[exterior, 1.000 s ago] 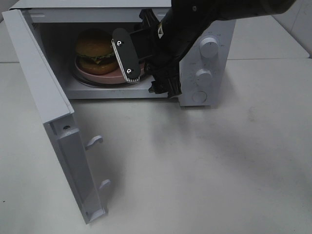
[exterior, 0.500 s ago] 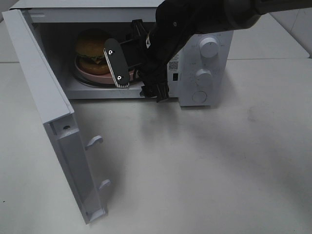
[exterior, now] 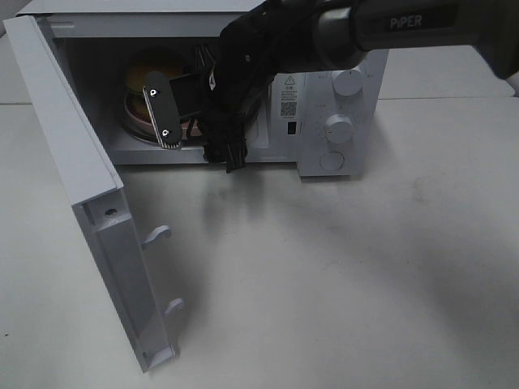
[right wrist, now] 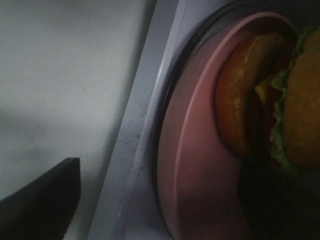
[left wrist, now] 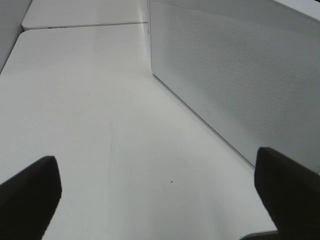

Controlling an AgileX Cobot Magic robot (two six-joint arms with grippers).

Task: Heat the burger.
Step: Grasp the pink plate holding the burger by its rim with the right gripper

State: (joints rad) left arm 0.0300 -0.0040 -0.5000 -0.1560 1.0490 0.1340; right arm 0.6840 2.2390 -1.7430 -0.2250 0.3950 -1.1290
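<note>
The burger (exterior: pixel 139 74) sits on a pink plate (exterior: pixel 135 121) inside the open microwave (exterior: pixel 340 89), and the exterior view shows only part of it behind my right arm. My right gripper (exterior: pixel 195 134) is open in front of the microwave's opening, with one finger (exterior: pixel 160 113) standing before the burger. In the right wrist view the burger (right wrist: pixel 280 100) lies on the plate (right wrist: pixel 195 150) close ahead, and the right gripper (right wrist: pixel 160 205) holds nothing. My left gripper (left wrist: pixel 160 190) hangs open over bare table.
The microwave door (exterior: pixel 81 178) swings out wide to the left, with its two latch hooks (exterior: pixel 158 235) pointing right. Two knobs (exterior: pixel 339 127) are on the panel at the right. The perforated microwave wall (left wrist: pixel 240 75) stands beside my left gripper.
My right arm and gripper have slid left across the microwave opening, now covering more of the burger. The burger and plate have stayed where they were.
</note>
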